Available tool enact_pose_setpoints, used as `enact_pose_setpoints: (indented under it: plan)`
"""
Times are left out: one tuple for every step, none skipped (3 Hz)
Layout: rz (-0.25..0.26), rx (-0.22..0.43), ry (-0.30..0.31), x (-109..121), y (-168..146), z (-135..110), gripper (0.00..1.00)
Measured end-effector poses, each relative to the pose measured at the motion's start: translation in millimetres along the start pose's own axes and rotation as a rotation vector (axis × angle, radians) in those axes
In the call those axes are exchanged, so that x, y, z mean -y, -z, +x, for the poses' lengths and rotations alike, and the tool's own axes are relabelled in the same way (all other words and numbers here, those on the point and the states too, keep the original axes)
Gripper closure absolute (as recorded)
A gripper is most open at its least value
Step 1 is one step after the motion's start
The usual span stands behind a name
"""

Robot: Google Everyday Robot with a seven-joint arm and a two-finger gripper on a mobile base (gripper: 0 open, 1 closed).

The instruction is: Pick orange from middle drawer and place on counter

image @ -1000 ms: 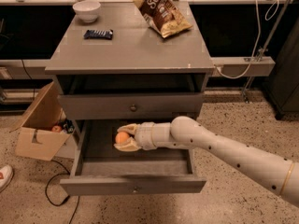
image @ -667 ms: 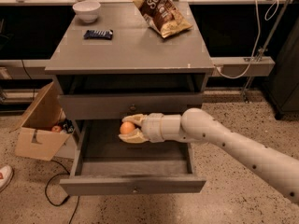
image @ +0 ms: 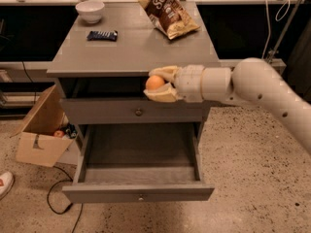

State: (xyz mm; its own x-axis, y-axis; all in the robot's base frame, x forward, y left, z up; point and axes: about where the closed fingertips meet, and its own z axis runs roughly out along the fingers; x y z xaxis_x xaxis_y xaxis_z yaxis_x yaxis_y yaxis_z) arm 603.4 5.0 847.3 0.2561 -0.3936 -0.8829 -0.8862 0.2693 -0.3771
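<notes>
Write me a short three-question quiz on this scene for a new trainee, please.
1. True or false: the orange lies in the open middle drawer.
2. Where is the gripper? A) inside the drawer; B) at the front edge of the counter, above the drawer; C) over the cardboard box.
3. Name the three things resting on the counter.

Key: 1. False: the gripper holds it, shut around it. 2. B. 3. A white bowl, a dark snack bar and a chip bag.
</notes>
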Motion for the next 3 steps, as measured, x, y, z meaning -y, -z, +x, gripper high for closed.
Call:
enact_pose_setpoints:
  plan:
    - [0.12, -0.043, -0.088, 76, 21, -21, 1.0]
    - [0.119, -0.042, -0.084, 76, 21, -21, 1.0]
    - [0.145, -0.019, -0.105, 96, 14, -16, 1.0]
